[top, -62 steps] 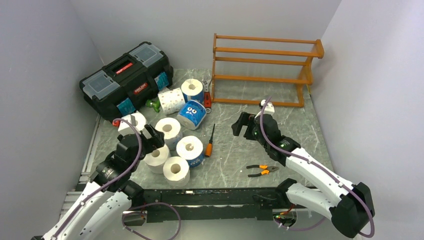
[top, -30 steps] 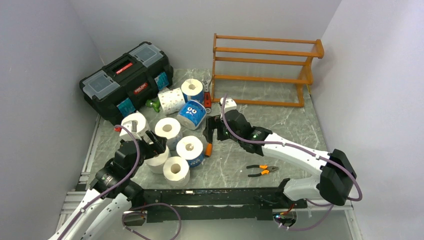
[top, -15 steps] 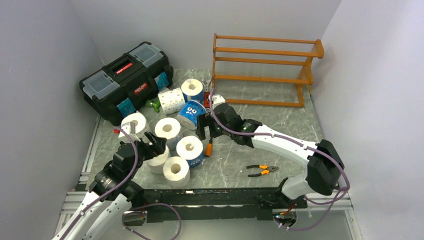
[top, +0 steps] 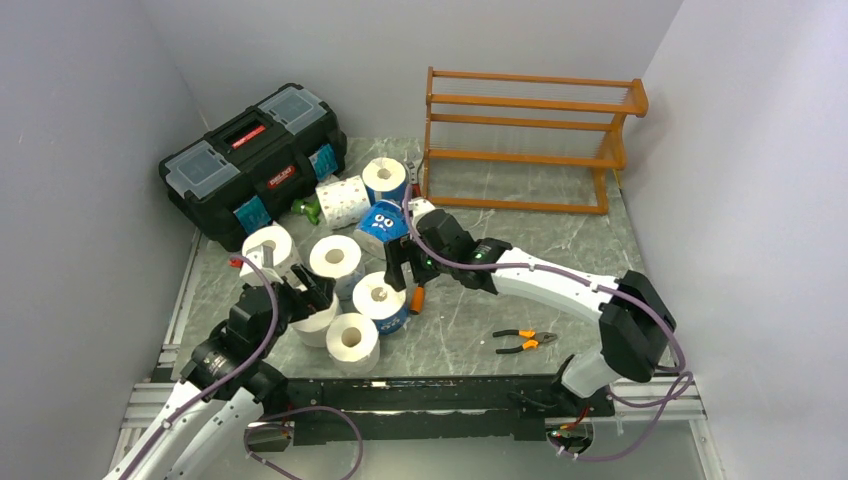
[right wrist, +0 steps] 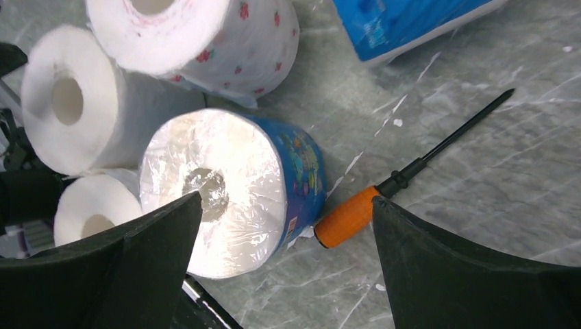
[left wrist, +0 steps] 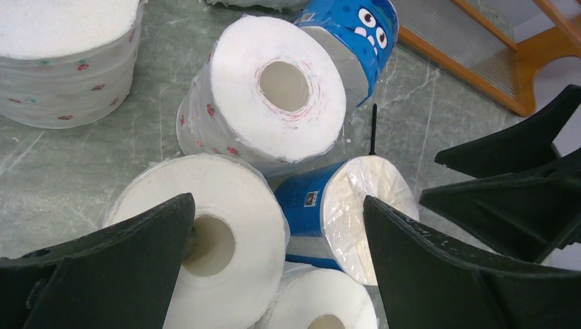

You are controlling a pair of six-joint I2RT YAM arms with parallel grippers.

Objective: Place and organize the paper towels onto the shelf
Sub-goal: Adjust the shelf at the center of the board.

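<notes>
Okay, my right hand [right wrist: 286,200], spread wide and holding nothing, hovers over the blue-wrapped paper towel roll [right wrist: 233,171]: probably light, squashy, slick-filmed, so I'd grip gently across its curved sides.

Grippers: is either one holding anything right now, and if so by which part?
Nothing is held. The left gripper is open above a white roll, the right gripper open above a blue-wrapped roll; neither is closed on one.
</notes>
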